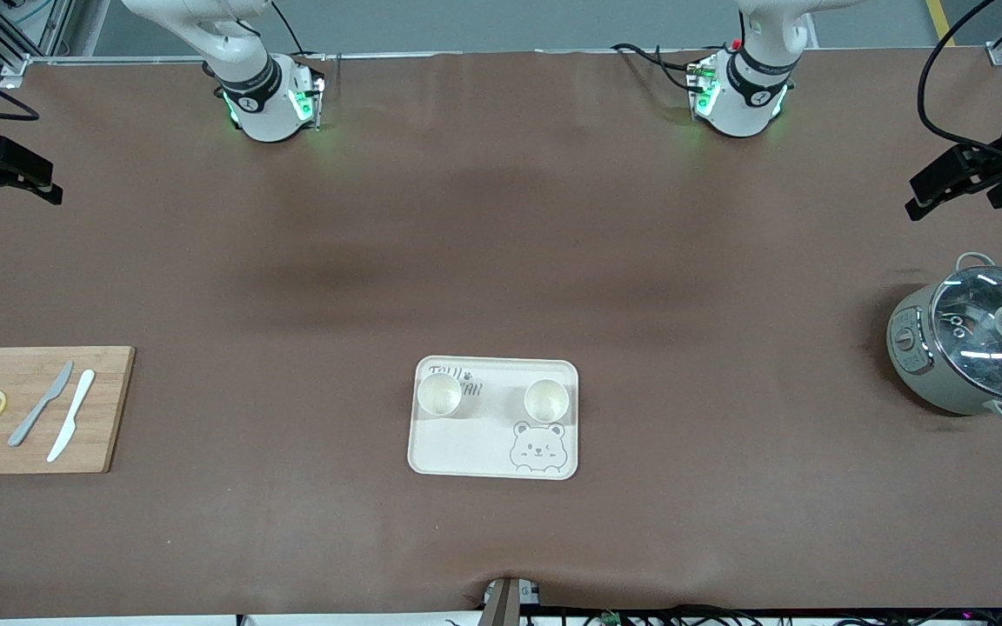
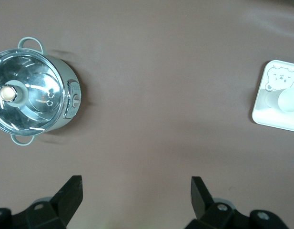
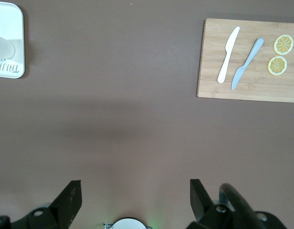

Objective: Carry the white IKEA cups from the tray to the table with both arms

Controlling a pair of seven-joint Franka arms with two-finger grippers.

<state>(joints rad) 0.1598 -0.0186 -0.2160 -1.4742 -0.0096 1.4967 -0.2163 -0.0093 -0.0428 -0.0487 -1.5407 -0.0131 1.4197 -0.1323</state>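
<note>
Two white IKEA cups [image 1: 438, 394] [image 1: 546, 400] stand upright side by side on the cream bear tray [image 1: 466, 452], near the table's middle and toward the front camera. One cup [image 2: 289, 100] on the tray [image 2: 273, 117] shows in the left wrist view. The tray's corner [image 3: 11, 28] shows in the right wrist view. My left gripper [image 2: 137, 183] is open and empty, high over bare table between the pot and the tray. My right gripper [image 3: 136, 186] is open and empty, high over bare table by its own base. Both grippers show in the front view.
A wooden cutting board [image 1: 101, 409] with two knives and two lemon slices lies at the right arm's end. A lidded grey pot [image 1: 975, 348] stands at the left arm's end. My black grippers jut in at both table ends.
</note>
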